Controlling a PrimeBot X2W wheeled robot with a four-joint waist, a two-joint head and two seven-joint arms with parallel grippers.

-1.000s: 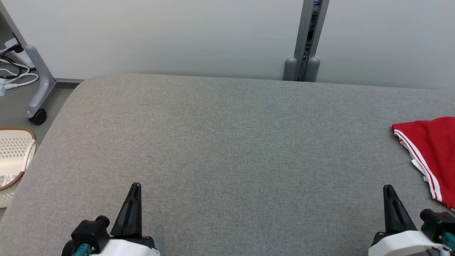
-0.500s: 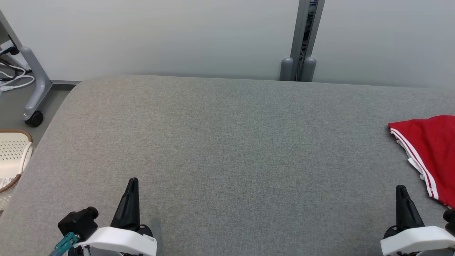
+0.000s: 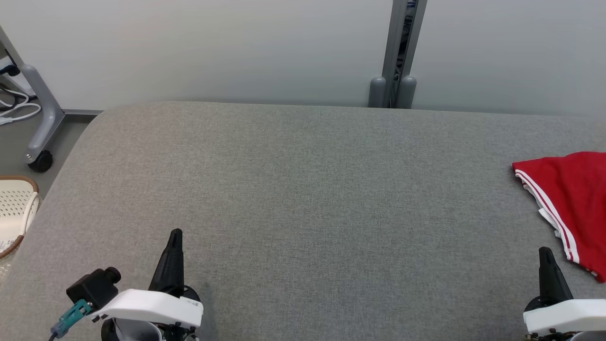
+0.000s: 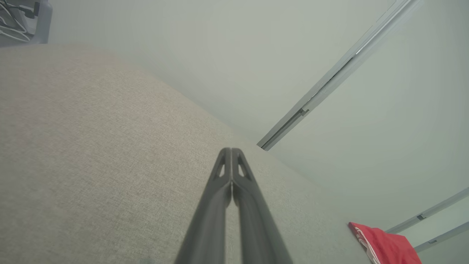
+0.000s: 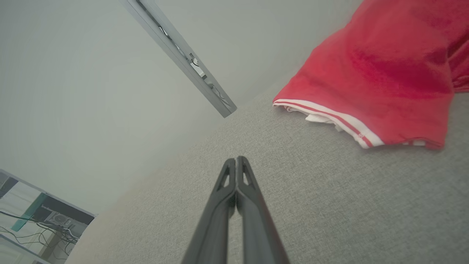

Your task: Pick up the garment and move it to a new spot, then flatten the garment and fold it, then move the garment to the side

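The garment [image 3: 575, 199] is red with white trim stripes and lies bunched at the right edge of the grey padded table [image 3: 303, 199]. In the right wrist view the garment [image 5: 381, 80] lies ahead and to the right of the fingers. My right gripper [image 3: 545, 251] hovers low over the table just left of the garment, shut and holding nothing; its fingertips [image 5: 236, 161] meet in its wrist view. My left gripper [image 3: 175, 233] stands at the lower left, also shut and empty, its tips pressed together [image 4: 231, 151]. A corner of the garment [image 4: 384, 245] appears far off in the left wrist view.
A pale wall with a grey vertical post [image 3: 397, 52] runs behind the table. On the floor to the left stand a wheeled grey stand leg [image 3: 40, 137] with cables and a white perforated basket [image 3: 14, 208]. The table's rounded left corner drops to the floor.
The head camera has shifted, so the table and garment sit slightly left in the picture. Both grippers stay shut; the right one shows further right, the left wrist has turned.
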